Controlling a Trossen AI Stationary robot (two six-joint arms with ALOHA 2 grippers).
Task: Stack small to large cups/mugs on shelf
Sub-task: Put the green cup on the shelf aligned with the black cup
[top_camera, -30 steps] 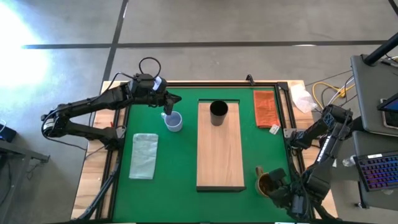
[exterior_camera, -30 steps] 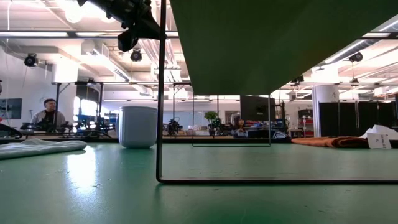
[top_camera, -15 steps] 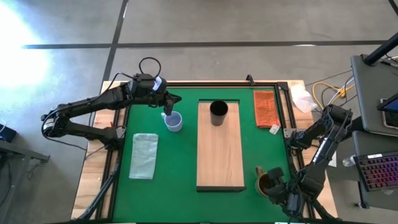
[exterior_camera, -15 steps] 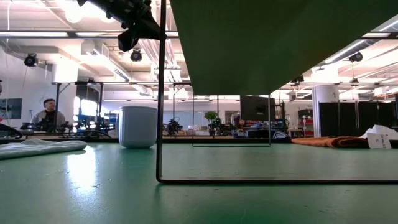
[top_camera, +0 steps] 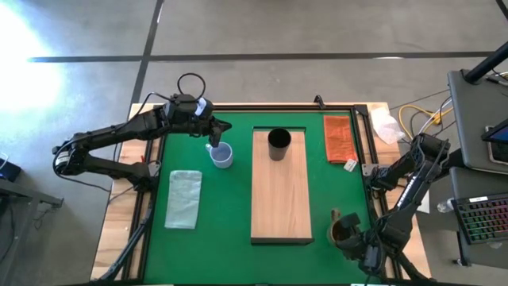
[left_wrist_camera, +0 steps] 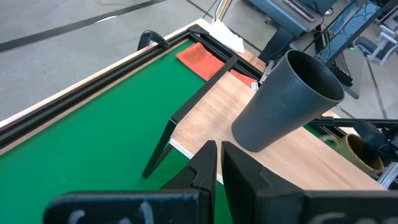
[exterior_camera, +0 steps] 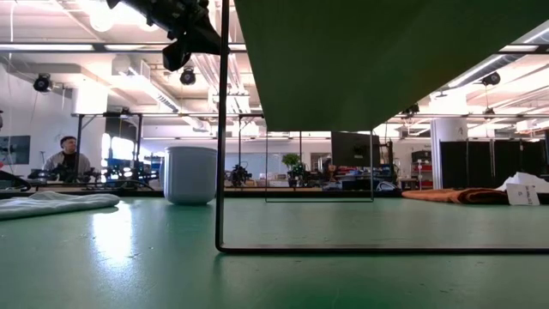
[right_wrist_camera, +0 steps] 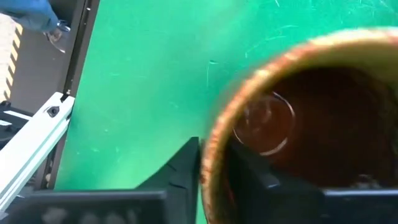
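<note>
The shelf [top_camera: 281, 191] is a long light-wood board on thin wire legs [exterior_camera: 223, 129] in the middle of the green mat. The black tumbler [top_camera: 279, 144] stands upright at the shelf's far end. The pale blue-white mug [top_camera: 221, 155] stands on the mat left of the shelf. My left gripper [top_camera: 214, 129], shut and holding nothing, hangs well above that mug [exterior_camera: 190, 174]. The brown-olive mug [top_camera: 343, 230] stands mouth up near the table's near right corner. My right gripper [top_camera: 354, 241] is shut on it. My right gripper pinches the brown-olive mug's wall at the rim [right_wrist_camera: 208, 158]. One finger [right_wrist_camera: 183, 171] is outside and the other [right_wrist_camera: 252, 177] is inside the mouth. The fingers come from the table's near right side, slanting down. The mug stays upright; its base is hidden.
An orange-red cloth [top_camera: 338, 139] lies at the far right, and a pale green cloth [top_camera: 184, 199] at the near left. A black frame [top_camera: 361, 159] edges the mat. Beyond the table, a person [exterior_camera: 67, 159] sits in the room.
My right gripper has moved down onto the brown-olive mug, and taken hold of its rim. The mug has shifted slightly on the mat.
</note>
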